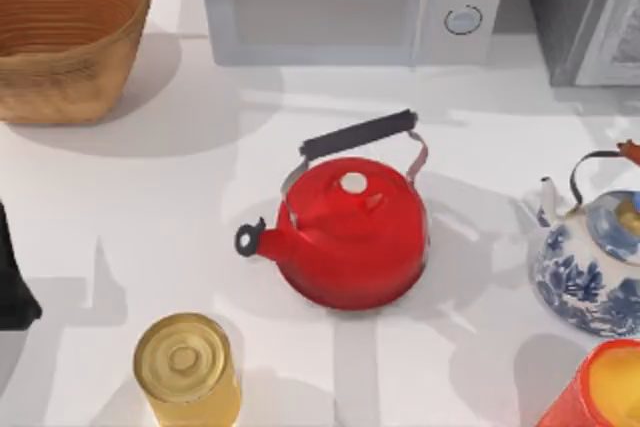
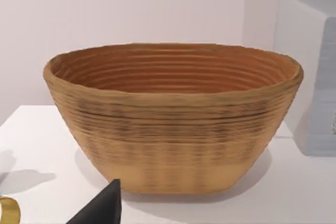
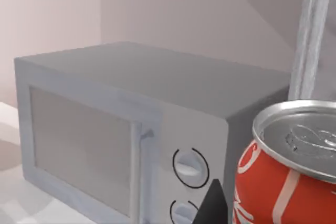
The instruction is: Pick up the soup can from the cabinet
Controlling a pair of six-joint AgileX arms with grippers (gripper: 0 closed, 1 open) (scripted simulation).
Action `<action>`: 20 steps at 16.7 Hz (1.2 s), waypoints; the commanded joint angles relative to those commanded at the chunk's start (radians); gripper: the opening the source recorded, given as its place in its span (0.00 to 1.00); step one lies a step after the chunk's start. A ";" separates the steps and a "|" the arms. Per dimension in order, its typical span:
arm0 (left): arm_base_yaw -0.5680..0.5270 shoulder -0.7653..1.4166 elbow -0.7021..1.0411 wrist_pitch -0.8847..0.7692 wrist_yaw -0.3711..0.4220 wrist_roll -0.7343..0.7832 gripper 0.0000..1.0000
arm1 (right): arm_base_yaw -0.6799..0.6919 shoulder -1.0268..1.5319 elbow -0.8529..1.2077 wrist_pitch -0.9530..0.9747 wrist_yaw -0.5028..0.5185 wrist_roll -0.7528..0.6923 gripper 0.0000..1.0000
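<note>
**A:** Closest up is another can (image 1: 186, 367), gold lid facing up, standing on the white table (image 1: 150, 197) at its front left. The soup can is to come from the cabinet (image 1: 580, 17), which stands at the back right.

**B:** And the grippers?

**A:** A dark tip of the left gripper (image 2: 100, 211) pokes in, facing the wicker basket (image 2: 173, 119). I cannot tell how wide it stands or whether it holds anything. The same goes for the right gripper (image 3: 210, 208), which sits just beside a red soda can (image 3: 286, 171) and faces the microwave (image 3: 105, 145).

**B:** What could go wrong?

**A:** I'd judge the right arm better placed, but it is aimed at the microwave, not the cabinet. A careless swing of the left arm could tip the gold-lidded can. The red kettle (image 1: 350, 232) is near, its spout pointing toward that side. On the right, grabbing the soda can by mistake is the risk.
</note>
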 joint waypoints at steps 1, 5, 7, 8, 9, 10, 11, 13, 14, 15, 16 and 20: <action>0.000 0.000 0.000 0.000 0.000 0.000 1.00 | -0.001 0.042 0.010 0.024 -0.013 -0.002 0.00; 0.000 0.000 0.000 0.000 0.000 0.000 1.00 | -0.005 0.202 0.051 0.119 -0.058 -0.015 0.00; 0.000 0.000 0.000 0.000 0.000 0.000 1.00 | -0.008 0.280 0.073 0.167 -0.079 -0.022 0.00; 0.000 0.000 0.000 0.000 0.000 0.000 1.00 | -0.009 0.320 0.085 0.191 -0.089 -0.025 0.00; 0.000 0.000 0.000 0.000 0.000 0.000 1.00 | -0.010 0.360 0.096 0.215 -0.099 -0.029 0.00; 0.000 0.000 0.000 0.000 0.000 0.000 1.00 | -0.010 0.402 0.107 0.237 -0.105 -0.033 0.00; 0.000 0.000 0.000 0.000 0.000 0.000 1.00 | -0.010 0.443 0.118 0.259 -0.111 -0.038 0.00; 0.000 0.000 0.000 0.000 0.000 0.000 1.00 | -0.008 0.521 0.137 0.295 -0.118 -0.047 0.00; 0.000 0.000 0.000 0.000 0.000 0.000 1.00 | -0.005 0.554 0.143 0.308 -0.118 -0.051 0.00; 0.000 0.000 0.000 0.000 0.000 0.000 1.00 | -0.003 0.587 0.149 0.321 -0.119 -0.056 0.00; 0.000 0.000 0.000 0.000 0.000 0.000 1.00 | -0.001 0.608 0.151 0.328 -0.117 -0.060 0.00; 0.000 0.000 0.000 0.000 0.000 0.000 1.00 | 0.003 0.632 0.154 0.335 -0.114 -0.065 0.00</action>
